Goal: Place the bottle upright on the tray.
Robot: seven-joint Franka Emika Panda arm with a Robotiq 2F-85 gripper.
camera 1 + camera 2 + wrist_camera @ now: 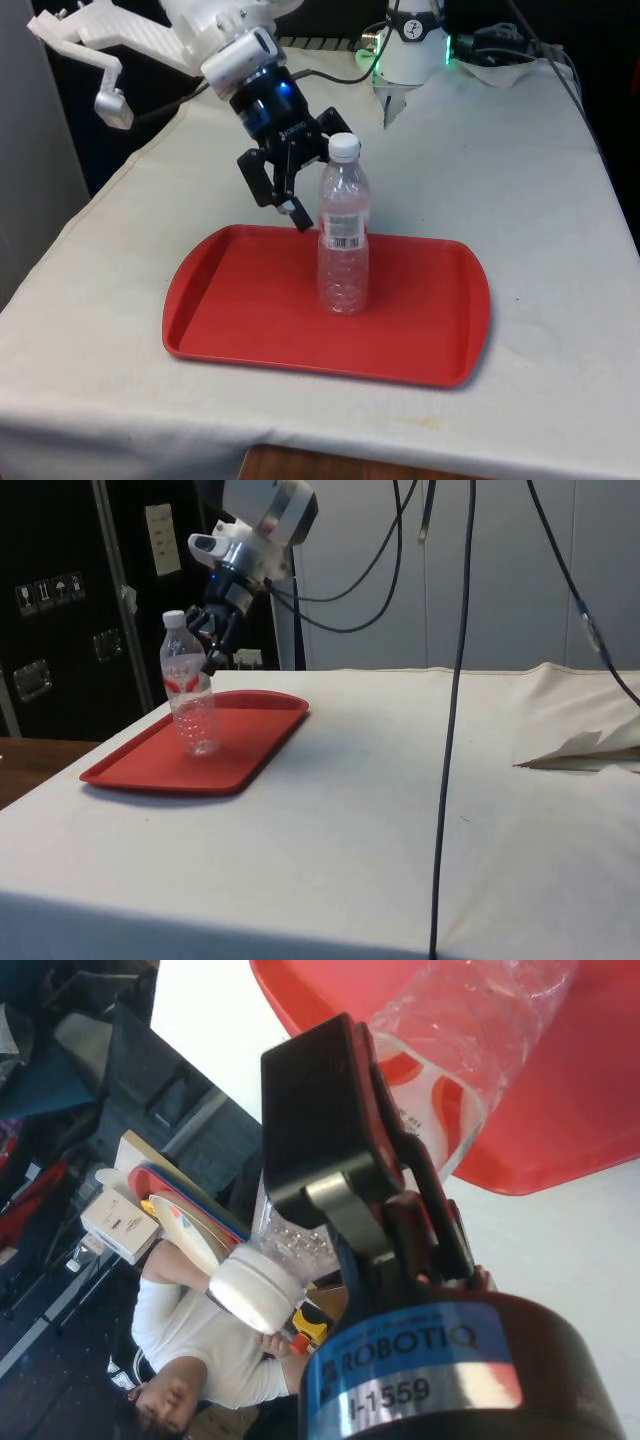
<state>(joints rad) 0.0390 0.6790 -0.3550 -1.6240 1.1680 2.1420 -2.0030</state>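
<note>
On the red tray (250, 310) the bottle (343, 240) stands upright, white cap at the top, its base flat on the tray floor about midway across. Its long axis runs vertical, so the placing itself looks done.

The end effector (290, 195) hangs tilted just beside the bottle's upper half, on the front view's left of it. In the side view the end effector (213, 640) sits level with the bottle's (190, 695) shoulder and label, on the far side from that camera. Its jaws are spread and grip nothing; one finger's tip (299, 214) lies close to the label. Whether it touches the plastic cannot be told. In the wrist view the bottle (440, 1070) passes close beside one black finger (330, 1130), and a person in a white top shows beyond the bench.

What matters for the coming move, as a judgement: the bottle lies right alongside the fingers, toward the front view's right. Pulling away should go up and off to the front view's left, away from the bottle. A light, empty-looking bottle would tip at any sideways brush.

The tray rests on the white-clothed bench (540, 180).
</note>
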